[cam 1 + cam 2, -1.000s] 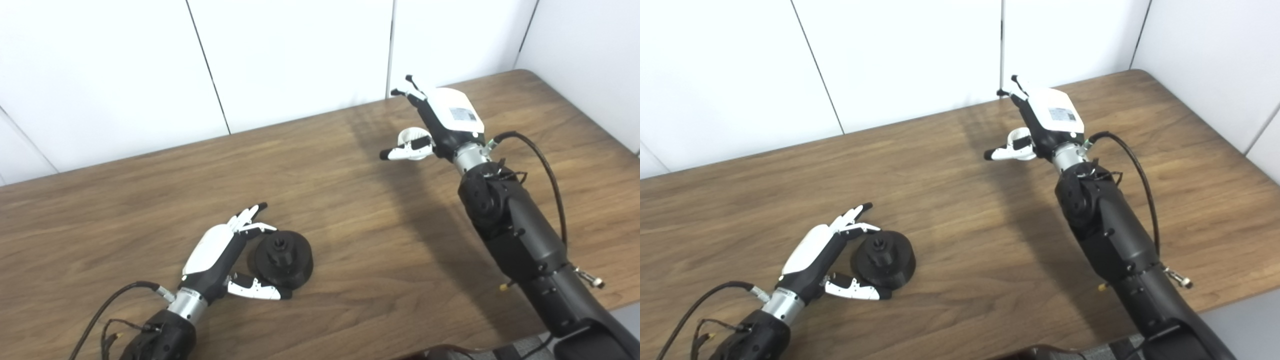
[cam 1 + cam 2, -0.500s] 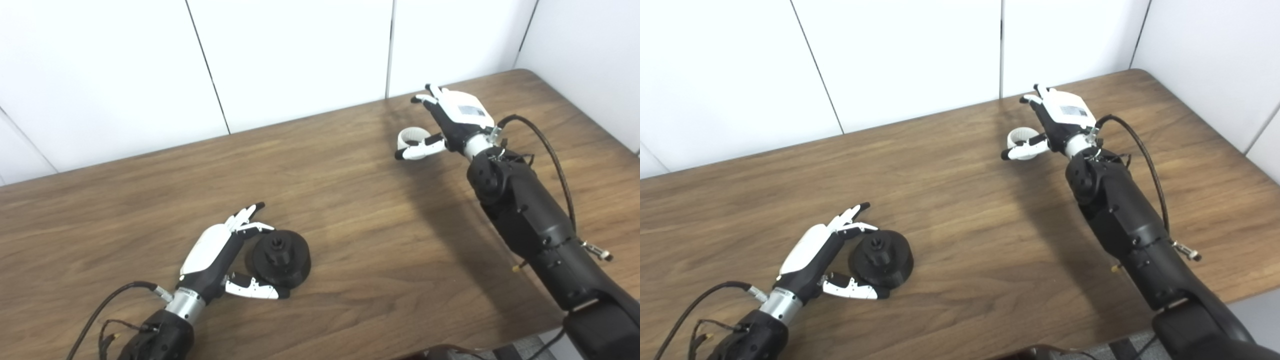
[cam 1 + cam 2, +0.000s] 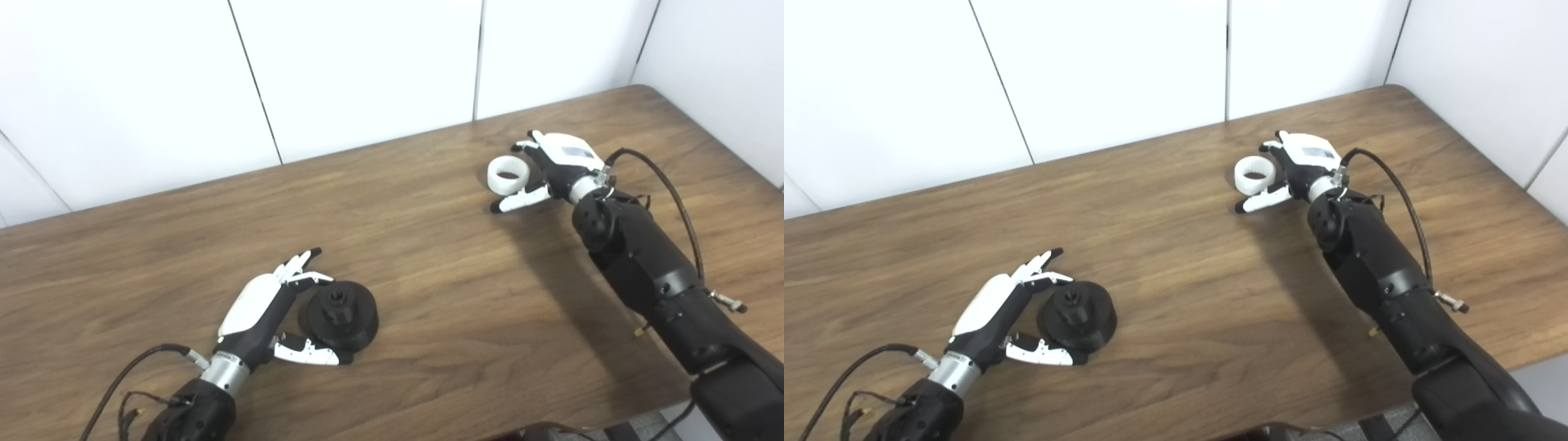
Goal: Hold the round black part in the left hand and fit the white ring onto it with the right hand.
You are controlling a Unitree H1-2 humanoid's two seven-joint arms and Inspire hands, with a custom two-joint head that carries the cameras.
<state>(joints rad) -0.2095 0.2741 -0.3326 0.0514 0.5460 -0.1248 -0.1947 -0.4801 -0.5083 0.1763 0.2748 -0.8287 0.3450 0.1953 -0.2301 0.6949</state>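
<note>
A: Where the near left of the wooden table [image 3: 429,257] lies, what shows?

B: The left hand [image 3: 263,312] rests spread wide, fingers and thumb bracketing the round black part [image 3: 339,313], which sits flat on the table just right of its palm.

A: And far right?

B: The white ring [image 3: 508,175] lies on the table, with bare wood between it and the part. The right hand [image 3: 554,168], fingers apart, sits just right of the ring, thumb below; whether they touch, I cannot tell.

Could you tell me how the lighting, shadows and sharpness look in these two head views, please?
Left eye view: even, soft light, a broad dim shadow on the table beside the right hand; the ring stays sharp. Right eye view: same; the black part shows little surface detail; no glare.
</note>
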